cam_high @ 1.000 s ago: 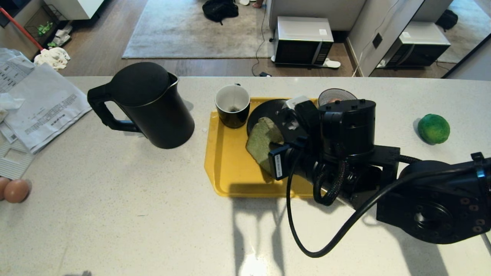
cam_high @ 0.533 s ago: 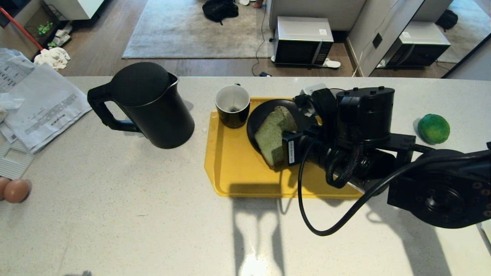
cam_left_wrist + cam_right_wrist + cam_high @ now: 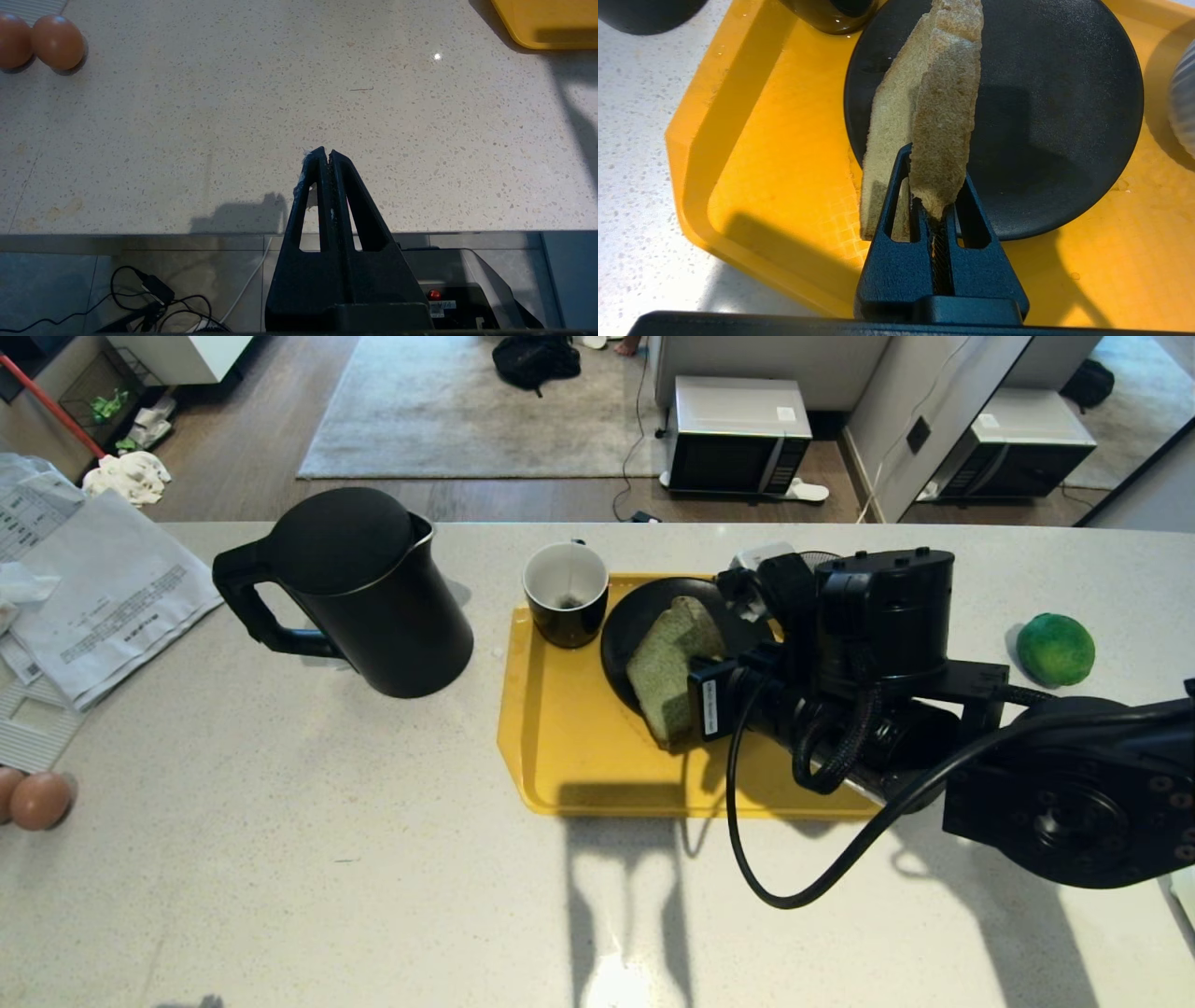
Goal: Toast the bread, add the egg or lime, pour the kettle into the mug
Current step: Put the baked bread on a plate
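Note:
My right gripper (image 3: pixel 934 168) is shut on the lower edge of the pale green bread (image 3: pixel 945 107). The slice stands on edge, tilted, over the black plate (image 3: pixel 1041 116) on the yellow tray (image 3: pixel 775 163). In the head view the bread (image 3: pixel 667 667) shows beside the right wrist, over the plate (image 3: pixel 624 630). The black mug (image 3: pixel 566 593) stands at the tray's far left corner. Left of the tray is the black kettle (image 3: pixel 364 588). The lime (image 3: pixel 1055 649) lies on the counter at the right. Two eggs (image 3: pixel 58 41) lie at the far left. My left gripper (image 3: pixel 325 153) is shut and empty above the counter's near edge.
A striped bowl (image 3: pixel 1185 102) sits on the tray just beyond the plate, mostly hidden behind my right arm (image 3: pixel 878 635) in the head view. Papers (image 3: pixel 103 588) cover the counter's left end. A microwave (image 3: pixel 738 434) stands on the floor beyond the counter.
My right arm has carried the bread to the right and farther back, from the plate's left edge to over the plate. It is moving slowly now. The left arm stayed still.

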Motion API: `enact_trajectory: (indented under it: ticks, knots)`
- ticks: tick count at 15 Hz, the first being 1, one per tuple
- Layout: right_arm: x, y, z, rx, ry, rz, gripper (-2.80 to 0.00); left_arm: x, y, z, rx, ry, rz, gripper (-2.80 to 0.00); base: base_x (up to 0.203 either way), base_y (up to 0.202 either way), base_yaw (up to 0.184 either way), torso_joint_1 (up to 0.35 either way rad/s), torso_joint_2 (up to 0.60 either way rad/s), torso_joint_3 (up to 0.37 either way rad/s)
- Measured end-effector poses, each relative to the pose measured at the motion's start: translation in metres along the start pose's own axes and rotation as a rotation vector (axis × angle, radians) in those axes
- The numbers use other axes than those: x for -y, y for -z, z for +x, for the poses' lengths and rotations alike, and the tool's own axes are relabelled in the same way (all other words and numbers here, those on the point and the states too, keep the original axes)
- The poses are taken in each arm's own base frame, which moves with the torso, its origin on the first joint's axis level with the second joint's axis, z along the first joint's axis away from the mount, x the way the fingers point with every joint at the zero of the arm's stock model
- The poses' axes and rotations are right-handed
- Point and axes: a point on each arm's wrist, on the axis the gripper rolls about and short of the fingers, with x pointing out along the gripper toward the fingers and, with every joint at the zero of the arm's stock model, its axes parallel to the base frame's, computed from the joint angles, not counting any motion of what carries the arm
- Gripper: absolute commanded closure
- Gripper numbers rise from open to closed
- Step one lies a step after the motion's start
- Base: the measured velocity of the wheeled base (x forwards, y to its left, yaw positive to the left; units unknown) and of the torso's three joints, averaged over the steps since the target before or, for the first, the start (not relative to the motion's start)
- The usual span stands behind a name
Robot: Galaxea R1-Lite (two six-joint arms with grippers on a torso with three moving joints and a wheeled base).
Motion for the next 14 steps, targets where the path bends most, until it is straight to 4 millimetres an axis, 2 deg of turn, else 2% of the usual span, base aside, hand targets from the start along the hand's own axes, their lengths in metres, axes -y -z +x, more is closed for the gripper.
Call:
enact_trajectory:
  ticks: [6,11,12,14]
  knots:
    - [0.014,0.009,0.011,-0.031,0.063,-0.004,0.0,0.0,0.0,0.0,0.0,0.001,0.0,0.0,0.0,0.0,0.0,0.0,0.0,0.0]
    - [0.015,0.012,0.011,-0.041,0.067,-0.025,0.0,0.0,0.0,0.0,0.0,0.001,0.0,0.0,0.0,0.0,0.0,0.0,0.0,0.0]
    - [0.015,0.012,0.012,-0.04,0.068,-0.028,-2.8,0.0,0.0,0.0,0.0,0.001,0.0,0.0,0.0,0.0,0.0,0.0,0.0,0.0]
    - [0.016,0.013,0.012,-0.044,0.067,-0.05,-2.8,0.0,0.0,0.0,0.0,0.0,0.0,0.0,0.0,0.0,0.0,0.0,0.0,0.0]
